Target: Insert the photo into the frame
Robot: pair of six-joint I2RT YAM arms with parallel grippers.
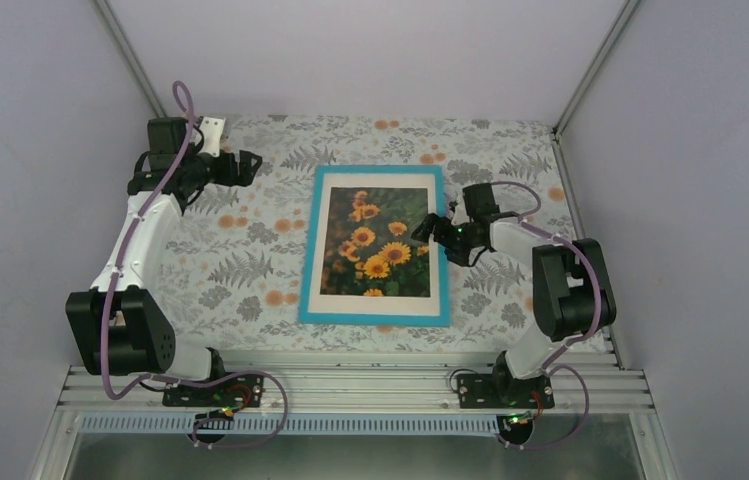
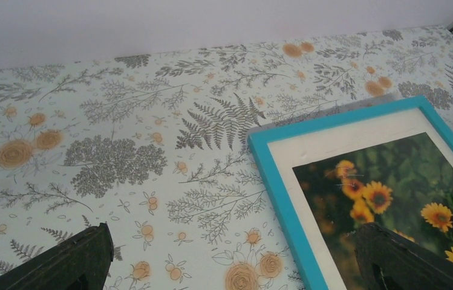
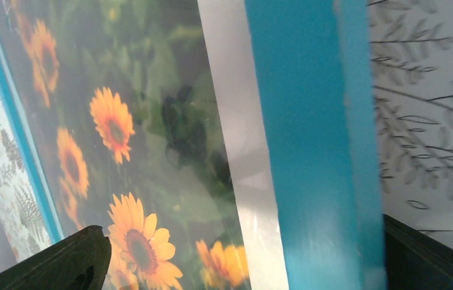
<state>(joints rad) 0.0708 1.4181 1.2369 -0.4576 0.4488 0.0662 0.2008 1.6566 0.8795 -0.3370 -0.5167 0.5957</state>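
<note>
We saw the right claw [image 1: 428, 232] gaping low over one edge of the teal frame [image 1: 375, 315]. The left claw [image 1: 248, 166], equally wide, hung above the floral tabletop [image 1: 240, 270].

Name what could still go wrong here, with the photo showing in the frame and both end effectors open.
1. The right end effector hangs open astride the right edge of the frame; a careless pull-away might catch and shift it.
2. Nothing shows whether the photo is secured from behind, so lifting the frame could let it slip out.
</note>
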